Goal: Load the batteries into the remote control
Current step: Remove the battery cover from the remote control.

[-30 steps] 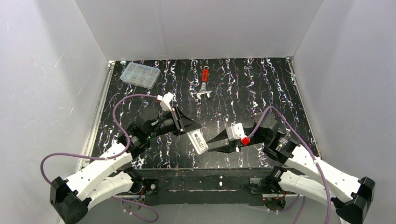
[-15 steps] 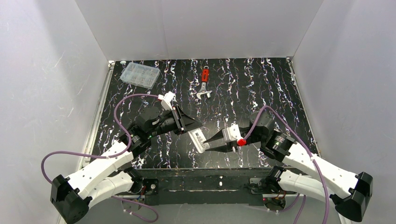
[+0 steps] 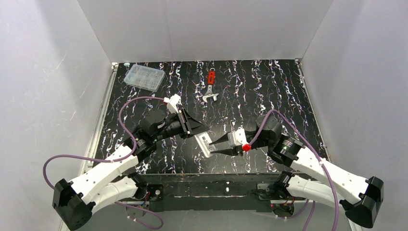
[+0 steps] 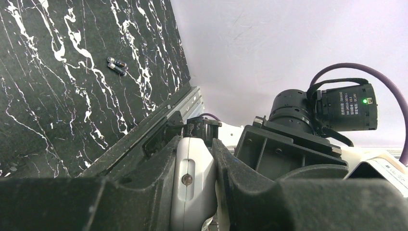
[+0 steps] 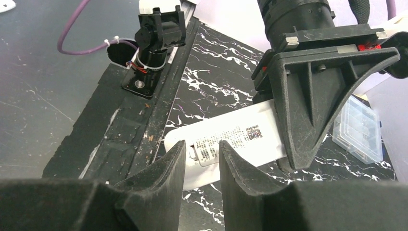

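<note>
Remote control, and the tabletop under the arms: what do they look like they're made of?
The remote control looks like moulded plastic, white with a slight sheen. Its smooth rounded edges and the printed label stuck on its back point that way. The tabletop is black with white veins, a marble look. Whether it is real stone or a printed laminate, the pictures cannot settle.

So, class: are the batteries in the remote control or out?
Out: two batteries lie loose on the table, away from the remote control in the left claw.
</note>
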Tool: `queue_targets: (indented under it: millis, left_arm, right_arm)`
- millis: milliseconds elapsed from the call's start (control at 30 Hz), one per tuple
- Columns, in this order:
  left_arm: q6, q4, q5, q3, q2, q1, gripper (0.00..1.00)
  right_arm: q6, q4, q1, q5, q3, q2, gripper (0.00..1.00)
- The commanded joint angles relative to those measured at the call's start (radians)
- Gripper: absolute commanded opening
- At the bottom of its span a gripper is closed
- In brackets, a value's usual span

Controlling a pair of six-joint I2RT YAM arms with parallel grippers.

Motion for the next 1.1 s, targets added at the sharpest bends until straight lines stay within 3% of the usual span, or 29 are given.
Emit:
queue_targets:
  millis: [0,500,1067]
  left_arm:
    - [-0.008,0.067,0.038,0.006,-0.001,0.005,0.00]
    - [-0.063,-0.031,0.081,0.035,0.004,0.006,0.00]
    - [-0.156,0.091,0.122,0.045,0.084,0.005,0.00]
  right_arm:
    - [-0.038,-0.012,0.006,0.027,0.050,-0.004,0.38]
    - [0.041,-0.142,0.008,0.017,0.139,-0.060,0.42]
    - [-0.004,-0.225,0.008,-0.018,0.171,-0.055,0.42]
